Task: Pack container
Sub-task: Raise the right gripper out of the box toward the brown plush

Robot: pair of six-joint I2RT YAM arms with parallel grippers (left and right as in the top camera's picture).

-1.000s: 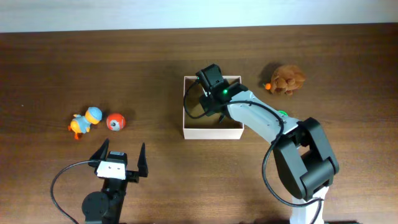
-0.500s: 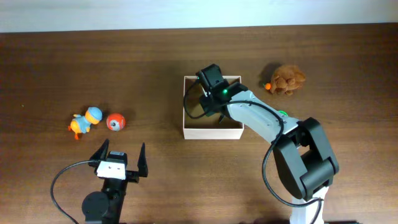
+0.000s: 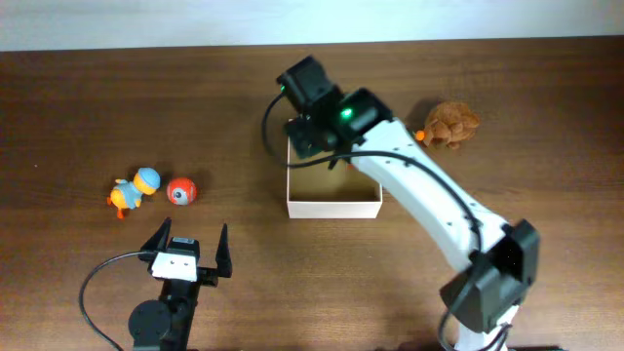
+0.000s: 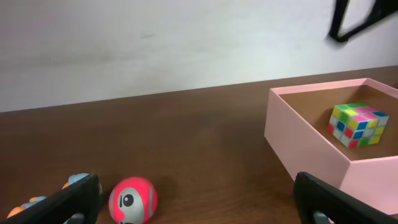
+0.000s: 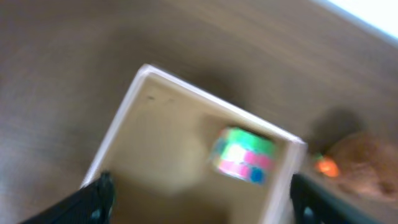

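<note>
Container: square white box with a tan floor, standing at the centre of the table, upright and flat on the wood; its 12 o'clock side is covered in the overhead view by the right arm.

Contents: one multicoloured cube lying on the box floor, close to a corner as the right wrist view shows it; that view is blurred.

Right gripper: above the box at its 11 o'clock corner; jaws spread wide, nothing between them, clear of the cube.

Left gripper: at 8 o'clock from the box, well apart from it; jaws at full spread, holding nothing.

Other items on the table: a blue and orange duck and a red ball, just beside each other, at 9 o'clock from the box and well apart from it; a brown plush animal at 2 o'clock, near the box but not touching it.
</note>
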